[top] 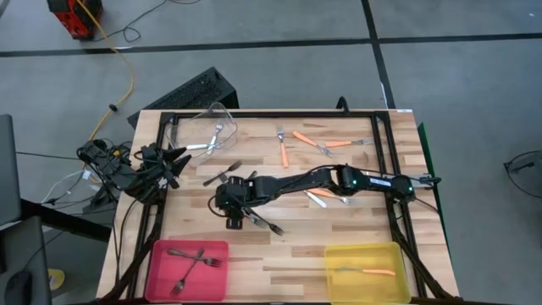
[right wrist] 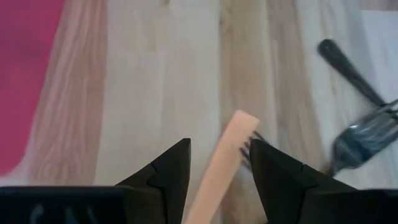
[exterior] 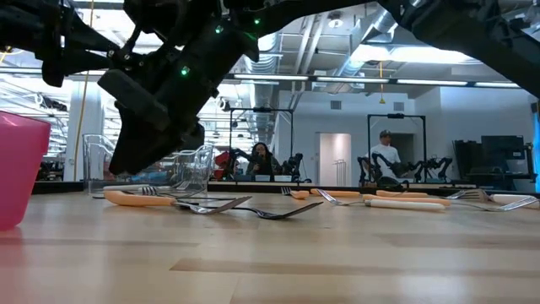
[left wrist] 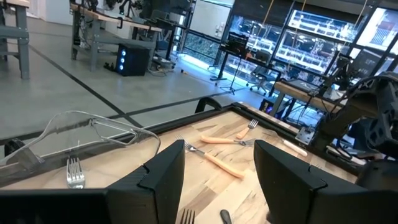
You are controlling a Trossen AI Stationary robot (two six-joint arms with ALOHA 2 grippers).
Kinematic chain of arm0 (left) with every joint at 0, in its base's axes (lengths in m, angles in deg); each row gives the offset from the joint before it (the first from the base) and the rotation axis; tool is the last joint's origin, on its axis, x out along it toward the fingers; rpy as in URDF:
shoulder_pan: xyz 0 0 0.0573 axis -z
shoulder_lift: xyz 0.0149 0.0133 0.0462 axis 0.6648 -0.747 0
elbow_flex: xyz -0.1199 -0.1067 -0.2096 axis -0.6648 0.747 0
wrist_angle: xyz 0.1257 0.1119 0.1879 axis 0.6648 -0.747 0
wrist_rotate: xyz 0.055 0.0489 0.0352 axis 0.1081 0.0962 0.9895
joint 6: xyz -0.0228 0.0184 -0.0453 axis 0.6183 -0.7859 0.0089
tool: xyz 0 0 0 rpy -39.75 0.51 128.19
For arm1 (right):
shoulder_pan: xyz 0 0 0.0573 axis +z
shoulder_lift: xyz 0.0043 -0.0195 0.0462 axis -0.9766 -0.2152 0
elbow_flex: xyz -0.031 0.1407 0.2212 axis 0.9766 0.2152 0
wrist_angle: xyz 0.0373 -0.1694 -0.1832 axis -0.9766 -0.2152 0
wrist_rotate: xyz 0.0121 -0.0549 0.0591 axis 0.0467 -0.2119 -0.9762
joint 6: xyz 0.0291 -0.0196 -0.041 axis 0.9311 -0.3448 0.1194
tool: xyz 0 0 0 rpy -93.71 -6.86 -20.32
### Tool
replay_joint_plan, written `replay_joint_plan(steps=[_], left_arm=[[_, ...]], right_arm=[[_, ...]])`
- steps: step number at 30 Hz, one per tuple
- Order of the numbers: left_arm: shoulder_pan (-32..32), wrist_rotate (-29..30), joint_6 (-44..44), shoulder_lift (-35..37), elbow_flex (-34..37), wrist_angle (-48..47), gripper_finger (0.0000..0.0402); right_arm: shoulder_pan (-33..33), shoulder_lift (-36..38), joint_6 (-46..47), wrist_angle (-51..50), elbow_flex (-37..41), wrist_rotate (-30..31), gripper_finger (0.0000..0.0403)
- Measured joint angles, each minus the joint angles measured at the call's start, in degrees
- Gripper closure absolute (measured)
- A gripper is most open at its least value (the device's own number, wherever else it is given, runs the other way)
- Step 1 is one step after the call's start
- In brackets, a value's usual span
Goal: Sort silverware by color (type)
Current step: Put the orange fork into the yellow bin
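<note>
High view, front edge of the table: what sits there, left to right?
Pink bin holding dark forks → bare table → yellow bin holding one orange-handled fork.

The wooden butcher-block table (top: 288, 254) carries a clear bin (top: 203, 129) at its far left holding a silver fork, a pink bin (top: 157, 269) at its near left holding 2 dark forks (top: 193, 259), and a yellow bin (top: 335, 285) at its near right with 1 orange-handled fork (top: 370, 272). Loose orange-handled forks (top: 305, 140) lie toward the far edge, and dark forks (top: 266, 224) lie on the bare wood near the middle.
</note>
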Motion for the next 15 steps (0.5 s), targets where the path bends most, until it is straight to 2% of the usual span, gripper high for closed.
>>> replay_joint_plan(steps=[7,15], left_arm=[[0.0,0.0,0.0,0.0,0.0,0.0,0.0223],[0.0,-0.1,0.0,0.0,0.0,-0.1,0.0223]], right_arm=[[-0.3,-1.3,0.9,0.6,-0.1,1.0,0.0211],[0.0,-3.5,3.0,-1.5,-0.1,0.7,0.0179]])
